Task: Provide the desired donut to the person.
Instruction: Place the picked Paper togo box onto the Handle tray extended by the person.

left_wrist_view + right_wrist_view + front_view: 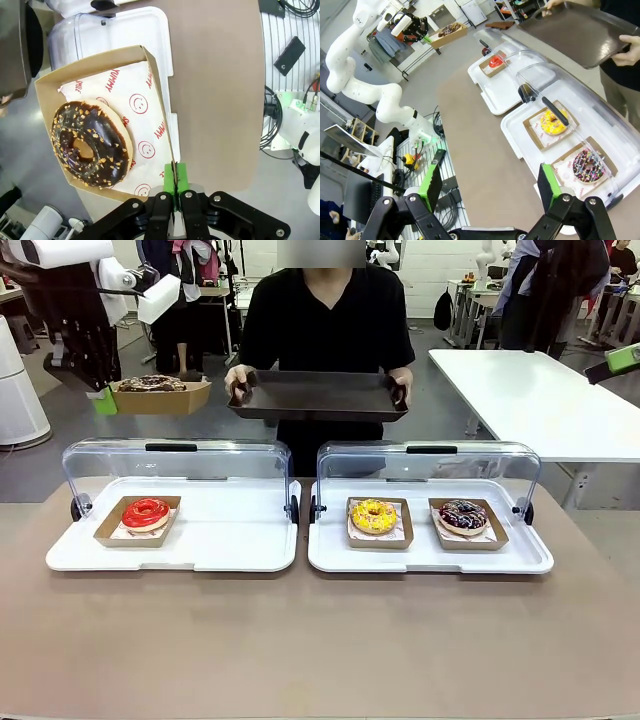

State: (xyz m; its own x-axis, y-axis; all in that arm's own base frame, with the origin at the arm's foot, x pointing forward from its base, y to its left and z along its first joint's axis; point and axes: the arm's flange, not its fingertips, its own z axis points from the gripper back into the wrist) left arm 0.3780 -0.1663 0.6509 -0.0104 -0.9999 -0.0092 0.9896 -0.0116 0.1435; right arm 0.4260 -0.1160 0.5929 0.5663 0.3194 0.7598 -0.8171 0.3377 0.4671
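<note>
Chocolate donut [152, 384], dotted with nuts, lies in a paper box [160, 400] that hangs in the air at the left, above and beyond the left case [230, 545] and near the left end of the dark tray [318, 400] that the person [325, 320] holds out at about the same height. The left hand [103, 400] is pinched tight on the box's side wall, its green pads clamped on the cardboard edge, and it carries the whole box level. The right hand [490, 179] stands spread wide with nothing in it, off at the right above the tabletop [320, 640]. A red donut [146, 512], a yellow donut [373, 515] and a sprinkled donut [463, 515] lie in their own boxes in the open cases. As I read it, the pick is done and the task is past halfway: what is left is to bring the box across over the tray, set it down flat and let go
</note>
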